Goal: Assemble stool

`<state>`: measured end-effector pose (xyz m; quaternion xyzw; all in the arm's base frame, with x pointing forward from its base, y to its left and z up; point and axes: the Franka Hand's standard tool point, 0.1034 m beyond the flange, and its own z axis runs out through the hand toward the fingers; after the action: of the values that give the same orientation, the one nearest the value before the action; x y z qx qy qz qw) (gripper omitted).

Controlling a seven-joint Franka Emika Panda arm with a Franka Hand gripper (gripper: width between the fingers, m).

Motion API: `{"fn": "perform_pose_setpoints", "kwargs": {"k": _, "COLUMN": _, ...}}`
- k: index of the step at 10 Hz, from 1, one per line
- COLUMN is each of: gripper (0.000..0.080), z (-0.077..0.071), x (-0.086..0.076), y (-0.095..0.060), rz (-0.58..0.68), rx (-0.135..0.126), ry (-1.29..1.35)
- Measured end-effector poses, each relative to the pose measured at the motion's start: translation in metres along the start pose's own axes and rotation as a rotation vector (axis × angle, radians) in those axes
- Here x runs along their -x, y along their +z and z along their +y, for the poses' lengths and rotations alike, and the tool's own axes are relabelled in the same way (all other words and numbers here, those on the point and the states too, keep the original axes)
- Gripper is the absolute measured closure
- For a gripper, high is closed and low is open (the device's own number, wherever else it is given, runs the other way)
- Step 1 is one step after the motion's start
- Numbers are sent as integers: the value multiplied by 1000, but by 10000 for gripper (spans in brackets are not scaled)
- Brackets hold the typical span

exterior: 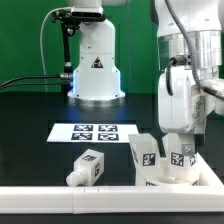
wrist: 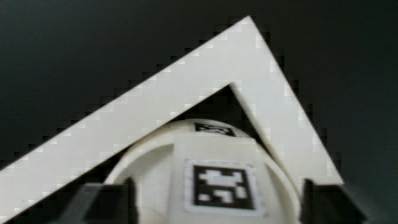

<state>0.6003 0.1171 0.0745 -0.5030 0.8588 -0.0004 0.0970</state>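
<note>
My gripper (exterior: 181,150) stands at the exterior view's right, its jaws open around a white stool leg (exterior: 181,158) that bears a square tag. In the wrist view the leg (wrist: 217,180) fills part of the gap between the two dark fingers (wrist: 100,205), tag facing the camera. The leg stands upright on the round white seat (exterior: 165,178), which lies against the front wall. A second leg (exterior: 144,152) stands tilted on the seat beside my gripper. A third leg (exterior: 88,166) lies on its side on the black table further left.
The marker board (exterior: 95,130) lies flat mid-table. A white wall (exterior: 70,197) runs along the table's front edge; its corner shows as a white angle in the wrist view (wrist: 249,70). The robot base (exterior: 96,70) stands at the back.
</note>
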Motion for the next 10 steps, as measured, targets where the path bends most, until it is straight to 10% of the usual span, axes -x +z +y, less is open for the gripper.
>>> {"fn": "perform_pose_setpoints", "kwargs": {"k": 2, "gripper": 165, "z": 3, "x": -1, "y": -3, "rz": 1, "rx": 38, "ry": -65}}
{"fn": "perform_pose_setpoints", "kwargs": {"k": 4, "gripper": 154, "z": 4, "x": 8, "y": -21, "rz": -21, "rx": 97, "ry": -304}}
{"fn": "perform_pose_setpoints", "kwargs": {"k": 10, "gripper": 151, "z": 5, "x": 15, "y": -34, "rz": -46, "rx": 99, "ry": -816}}
